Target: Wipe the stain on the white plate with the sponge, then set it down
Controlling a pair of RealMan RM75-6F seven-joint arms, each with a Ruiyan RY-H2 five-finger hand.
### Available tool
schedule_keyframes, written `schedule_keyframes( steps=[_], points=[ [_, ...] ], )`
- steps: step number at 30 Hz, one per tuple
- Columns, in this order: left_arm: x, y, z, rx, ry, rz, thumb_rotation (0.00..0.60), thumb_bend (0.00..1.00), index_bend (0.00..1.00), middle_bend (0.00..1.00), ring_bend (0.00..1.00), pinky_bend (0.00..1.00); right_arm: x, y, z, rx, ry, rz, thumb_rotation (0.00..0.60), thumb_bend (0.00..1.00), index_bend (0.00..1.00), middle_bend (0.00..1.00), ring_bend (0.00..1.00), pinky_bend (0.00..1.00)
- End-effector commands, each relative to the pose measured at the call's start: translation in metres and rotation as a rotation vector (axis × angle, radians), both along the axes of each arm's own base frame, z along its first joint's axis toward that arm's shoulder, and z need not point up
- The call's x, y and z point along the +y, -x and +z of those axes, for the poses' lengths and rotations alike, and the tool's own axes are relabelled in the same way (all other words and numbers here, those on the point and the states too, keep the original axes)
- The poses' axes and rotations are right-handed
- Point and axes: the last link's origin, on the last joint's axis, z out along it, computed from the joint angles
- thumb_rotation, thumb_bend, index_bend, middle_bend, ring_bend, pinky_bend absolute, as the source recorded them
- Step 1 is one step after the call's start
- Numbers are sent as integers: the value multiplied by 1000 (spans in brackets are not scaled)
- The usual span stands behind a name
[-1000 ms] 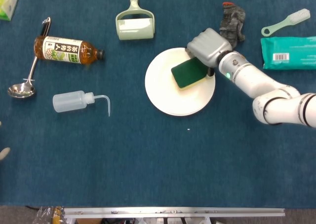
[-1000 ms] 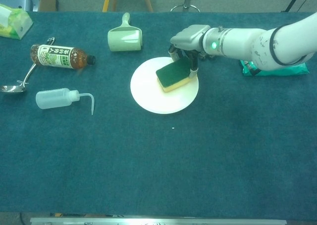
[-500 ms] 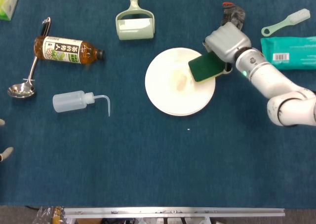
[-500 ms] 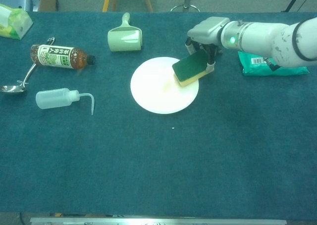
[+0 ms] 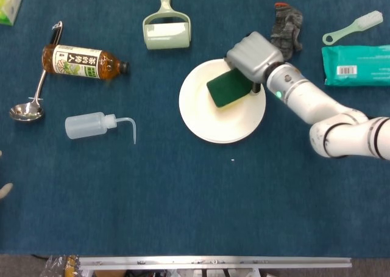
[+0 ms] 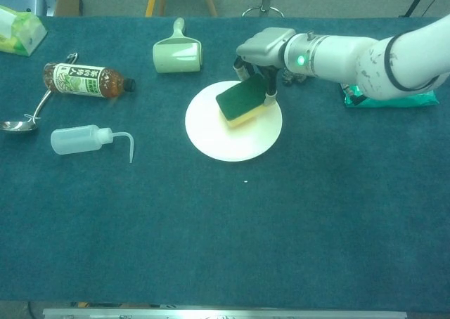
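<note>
Sponge [image 5: 228, 89] green scouring face up, yellow foam underneath, lying tilted on the upper middle of the white plate [image 5: 207, 123], its far edge under the right hand [image 5: 253, 57]. Looks light and squashy, so it should give under pressure and spring back; rough face likely drags a bit on the glaze, foam side would slide easier. Best hold is across the short sides near one end, which is about where the hand has it now. Fingers are curled down around the sponge's far end and gripping it; chest view shows pale fingertips [image 6: 270, 88] down at its edge, exact finger spread hard to make out under the grey hand shell. Plate is thin, rigid, smooth, probably slides on the blue cloth if pushed sideways hard, nothing bracing it. Stain not visible right now, presumably under the sponge. Left hand barely in frame, pale bit at the far left edge of the head view [image 5: 5, 190], can't tell its state. Around the plate: lint roller [image 5: 166, 28] above left, dark crumpled glove-like thing [image 5: 286, 30] just beyond the hand, teal wipes pack [image 5: 356, 64] and small brush [image 5: 354, 27] to the right, squeeze bottle [image 5: 92, 125], tea bottle [image 5: 82, 61] and ladle [image 5: 33, 94] well off left.
</note>
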Motion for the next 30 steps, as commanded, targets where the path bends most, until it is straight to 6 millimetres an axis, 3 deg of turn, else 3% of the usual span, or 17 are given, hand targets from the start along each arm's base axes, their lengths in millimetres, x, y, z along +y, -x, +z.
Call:
schedule_keyframes(
  steps=[1,8,18,24,30],
  points=[
    [0,1,0,-1,0,2,600,0,375,188,250,508,1,0,-5,6,-14,5,600,11,523,564,463,279],
    [1,1,0,-2,-2,-3,600,0,375,188,250,508,3,12,0,40,-11,-2,600,12,523,564,463,279],
    [3,-3,-4,-2,8,-11,600,0,375,188,250,508,1,41,29,103,66,-41,600,12,523,565,463,279],
    [5,-6,-5,-1,11,-19,600,0,375,188,250,508,3,33,38,55,86,-43,600,12,523,564,463,279],
    [4,-5,-4,-1,7,-16,600,0,375,188,250,508,6,12,28,-6,59,-8,600,12,523,565,463,279]
  ],
)
